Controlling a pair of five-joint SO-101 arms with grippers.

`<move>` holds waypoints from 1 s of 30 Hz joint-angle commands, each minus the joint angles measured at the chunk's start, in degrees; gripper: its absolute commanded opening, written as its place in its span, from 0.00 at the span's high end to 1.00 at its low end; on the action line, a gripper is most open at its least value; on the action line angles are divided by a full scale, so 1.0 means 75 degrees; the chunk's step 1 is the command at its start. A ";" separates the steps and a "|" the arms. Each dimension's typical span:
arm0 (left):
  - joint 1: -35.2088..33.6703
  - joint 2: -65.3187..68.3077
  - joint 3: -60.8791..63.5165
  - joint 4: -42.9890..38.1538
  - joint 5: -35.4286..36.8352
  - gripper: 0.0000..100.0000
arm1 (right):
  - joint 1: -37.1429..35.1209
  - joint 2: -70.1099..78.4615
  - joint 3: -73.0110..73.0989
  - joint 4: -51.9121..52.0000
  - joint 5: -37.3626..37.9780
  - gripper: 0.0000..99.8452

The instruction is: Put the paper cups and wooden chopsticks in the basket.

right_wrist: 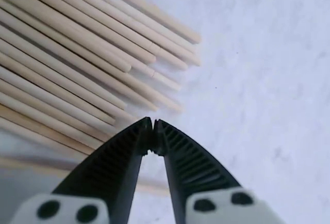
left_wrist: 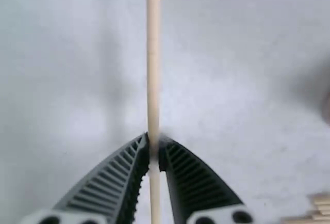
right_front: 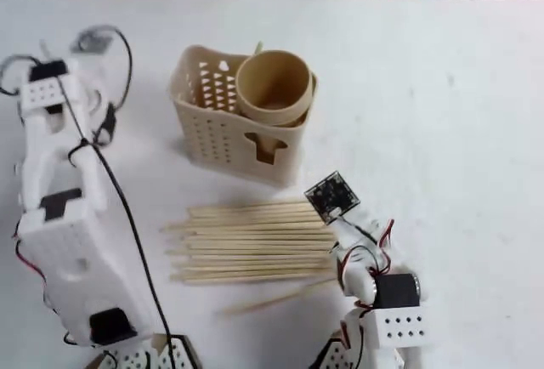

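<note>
1. The paper cups [right_front: 274, 87] sit nested in the basket [right_front: 212, 131]; I can't tell how many.
2. Most of the wooden chopsticks [right_front: 255, 241] lie piled on the table [right_front: 442, 114] in front of the basket, with a stray stick [right_front: 272, 301] nearby.
3. The left pincer [left_wrist: 153, 152] is clamped on a single chopstick [left_wrist: 152, 53].
4. The right pincer [right_wrist: 153, 131] is closed on nothing at the pile's ends.
5. A pale tip behind the cups may be a chopstick; it is hard to make out.

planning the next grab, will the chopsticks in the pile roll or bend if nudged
Probably roll: the chopsticks are round and lie loose on the table. Likely stiff: the single chopstick in the left gripper juts out straight, unsupported.
</note>
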 commanded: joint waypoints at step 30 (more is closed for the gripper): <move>0.4612 -0.2866 -0.2321 -0.3130 0.3083 0.98 | 0.0018 -0.0076 -0.0035 -0.0170 0.0059 0.98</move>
